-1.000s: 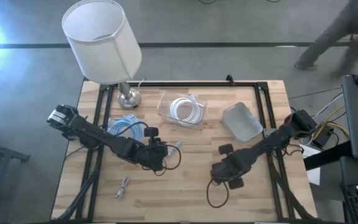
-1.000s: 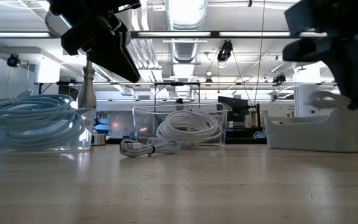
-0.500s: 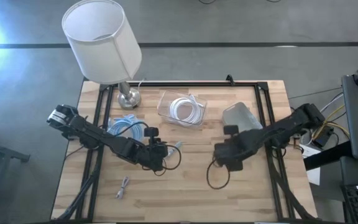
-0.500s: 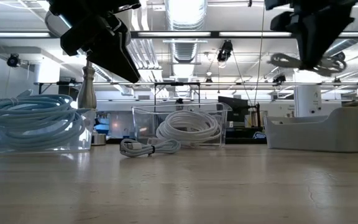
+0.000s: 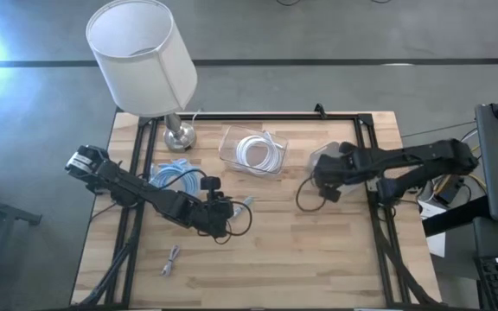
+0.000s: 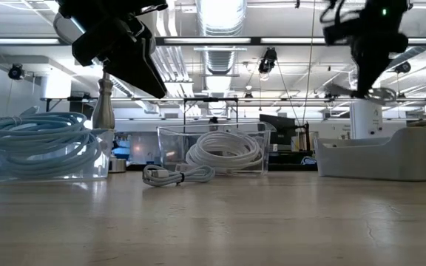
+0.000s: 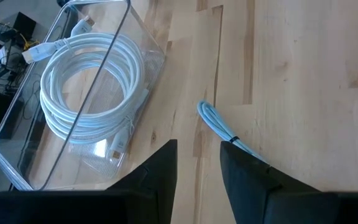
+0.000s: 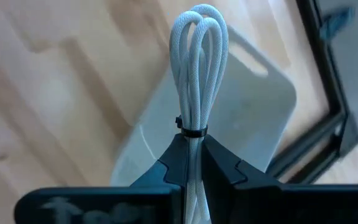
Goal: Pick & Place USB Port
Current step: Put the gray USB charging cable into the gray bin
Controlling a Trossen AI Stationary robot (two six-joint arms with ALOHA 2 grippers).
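A bundled white cable (image 8: 196, 74) is pinched tight by the right gripper (image 8: 192, 163) above the grey bin (image 8: 241, 118) (for dropping in, likely) near the bench's right edge; the left gripper (image 7: 199, 169) is held half-open, empty.

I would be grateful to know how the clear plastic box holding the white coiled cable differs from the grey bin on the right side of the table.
The clear plastic box is see-through with straight walls; the grey opaque bin is solid-coloured with rounded corners. The clear box holds a white coiled cable; the grey bin shows nothing inside where visible, though the right tool hangs a bundled white cable above it. Both are open-topped, resting on the wooden table.
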